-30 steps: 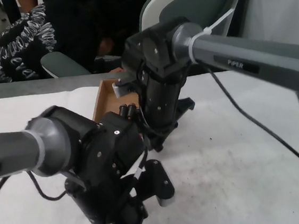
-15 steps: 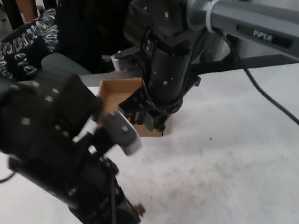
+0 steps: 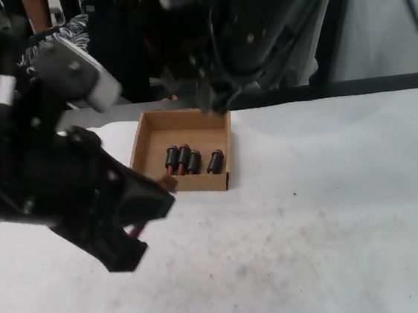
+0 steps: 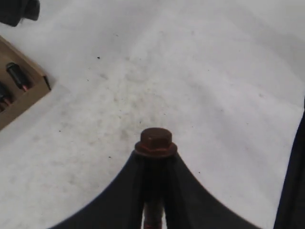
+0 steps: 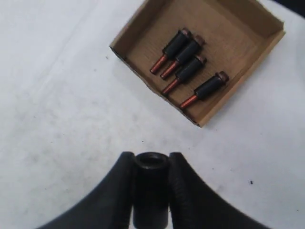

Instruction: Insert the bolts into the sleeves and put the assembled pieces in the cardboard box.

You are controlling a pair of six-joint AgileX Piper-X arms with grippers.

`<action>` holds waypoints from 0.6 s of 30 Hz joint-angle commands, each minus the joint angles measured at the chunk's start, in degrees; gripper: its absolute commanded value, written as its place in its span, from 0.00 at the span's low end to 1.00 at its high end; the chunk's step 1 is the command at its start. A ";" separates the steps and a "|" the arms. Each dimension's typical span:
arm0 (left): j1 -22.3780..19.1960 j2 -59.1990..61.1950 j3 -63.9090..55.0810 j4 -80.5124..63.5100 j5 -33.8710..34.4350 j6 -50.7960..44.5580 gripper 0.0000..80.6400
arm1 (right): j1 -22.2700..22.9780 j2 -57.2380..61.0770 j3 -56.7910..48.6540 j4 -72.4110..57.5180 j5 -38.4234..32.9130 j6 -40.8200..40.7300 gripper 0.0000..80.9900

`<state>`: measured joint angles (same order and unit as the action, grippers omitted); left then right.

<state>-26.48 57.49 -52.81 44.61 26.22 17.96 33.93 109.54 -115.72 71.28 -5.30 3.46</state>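
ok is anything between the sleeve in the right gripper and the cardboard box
Nothing visible: bare bench lies between the sleeve and the cardboard box. Four assembled pieces lie inside, with floor free beside them.

The cardboard box [image 3: 197, 183] sits by the counter's [image 3: 336, 225] far edge, four assembled pieces [image 3: 192, 160] rowed along its front wall, its back half bare. Open counter spreads toward the near and right edges.
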 commanded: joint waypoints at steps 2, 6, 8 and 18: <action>1.36 -1.88 0.01 -1.46 -0.48 -1.28 0.01 | 0.47 -2.97 -0.19 -0.71 -1.83 -0.46 0.00; 5.33 -5.12 0.01 -4.84 0.15 -4.89 0.01 | 1.66 -7.89 1.96 -3.23 -3.19 -0.46 0.00; 7.49 -6.61 0.01 -6.53 2.15 -6.71 0.01 | 2.62 -10.78 4.80 -5.29 -3.19 -0.46 0.00; 12.59 -13.66 0.01 -16.54 9.94 -15.49 0.01 | 9.80 -30.29 31.03 -27.68 -6.25 -0.46 0.00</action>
<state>-14.16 44.21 -52.81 29.22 34.96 2.77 43.00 81.57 -87.06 47.10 -10.49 3.10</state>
